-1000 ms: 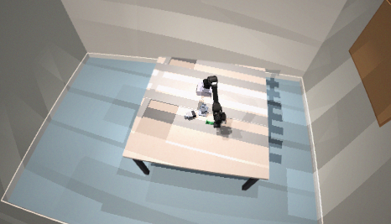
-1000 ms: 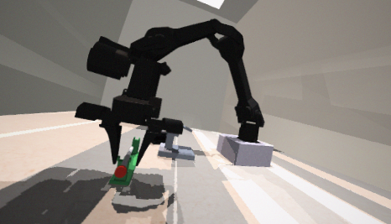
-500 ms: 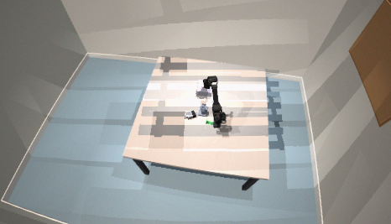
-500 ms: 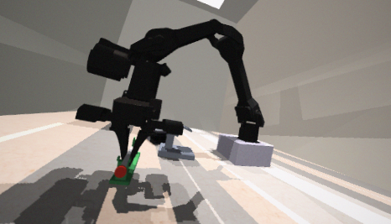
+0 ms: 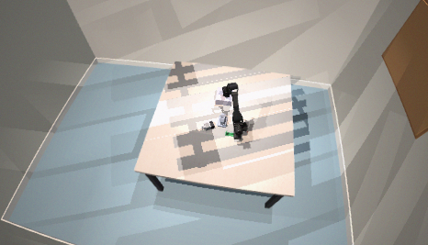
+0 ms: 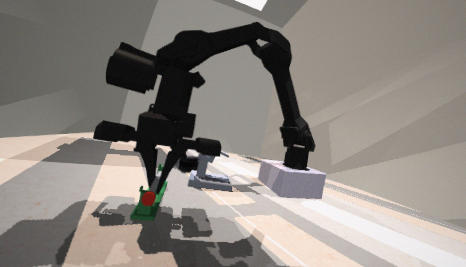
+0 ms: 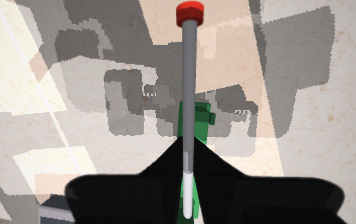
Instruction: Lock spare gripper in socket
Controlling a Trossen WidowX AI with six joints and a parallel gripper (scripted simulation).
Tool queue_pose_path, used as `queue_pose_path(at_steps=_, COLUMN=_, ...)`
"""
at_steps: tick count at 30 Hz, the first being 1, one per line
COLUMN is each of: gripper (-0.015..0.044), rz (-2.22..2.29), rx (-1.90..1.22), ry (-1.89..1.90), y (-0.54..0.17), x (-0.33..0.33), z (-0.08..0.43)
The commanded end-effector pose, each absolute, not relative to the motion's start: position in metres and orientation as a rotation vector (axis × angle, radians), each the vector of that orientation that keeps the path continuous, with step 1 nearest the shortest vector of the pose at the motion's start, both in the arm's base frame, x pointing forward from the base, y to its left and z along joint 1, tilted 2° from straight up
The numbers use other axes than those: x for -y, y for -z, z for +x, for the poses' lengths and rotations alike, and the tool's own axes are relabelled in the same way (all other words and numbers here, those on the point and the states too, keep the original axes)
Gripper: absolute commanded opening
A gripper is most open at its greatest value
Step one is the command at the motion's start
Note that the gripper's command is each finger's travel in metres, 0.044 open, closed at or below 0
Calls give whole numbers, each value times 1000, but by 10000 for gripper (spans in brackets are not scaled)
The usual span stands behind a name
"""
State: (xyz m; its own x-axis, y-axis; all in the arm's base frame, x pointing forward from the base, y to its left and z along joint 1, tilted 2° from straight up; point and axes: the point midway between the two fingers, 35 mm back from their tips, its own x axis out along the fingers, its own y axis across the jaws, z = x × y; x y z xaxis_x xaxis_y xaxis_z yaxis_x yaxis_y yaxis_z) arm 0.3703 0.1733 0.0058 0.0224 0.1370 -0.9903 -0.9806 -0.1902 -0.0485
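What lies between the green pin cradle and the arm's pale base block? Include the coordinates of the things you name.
The grey-blue mount (image 5: 222, 121) (image 6: 210, 182) (image 7: 54, 214) stands between them, as the top and exterior views show.

The red-headed pin (image 6: 149, 198) (image 7: 188, 90), grey-shafted and white-tipped, is lying lengthwise over a green holder, its shaft sitting between the closed fingers of the hand (image 5: 238, 136) (image 6: 154, 186) (image 7: 186, 140). The blue-grey mount (image 5: 222, 121) (image 6: 204, 171) is standing upright on the worktop (image 5: 262, 161) (image 6: 90, 195), well apart from the pin. The dark spare gripper (image 5: 208, 126) (image 6: 188, 165) is resting near the mount.
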Motion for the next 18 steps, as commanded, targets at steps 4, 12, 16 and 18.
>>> queue_pose_path(at_steps=4, gripper=0, rz=-1262, rx=-989, ry=-1386, y=-19, x=-173, z=368)
queue_pose_path(at_steps=12, gripper=0, rz=-1255, rx=-1016, ry=-1403, y=-26, x=-170, z=362)
queue_pose_path(at_steps=16, gripper=0, rz=-1252, rx=-1027, ry=-1409, y=-29, x=-169, z=360)
queue_pose_path(at_steps=18, gripper=0, rz=-1250, rx=-1033, ry=-1413, y=-28, x=-169, z=359)
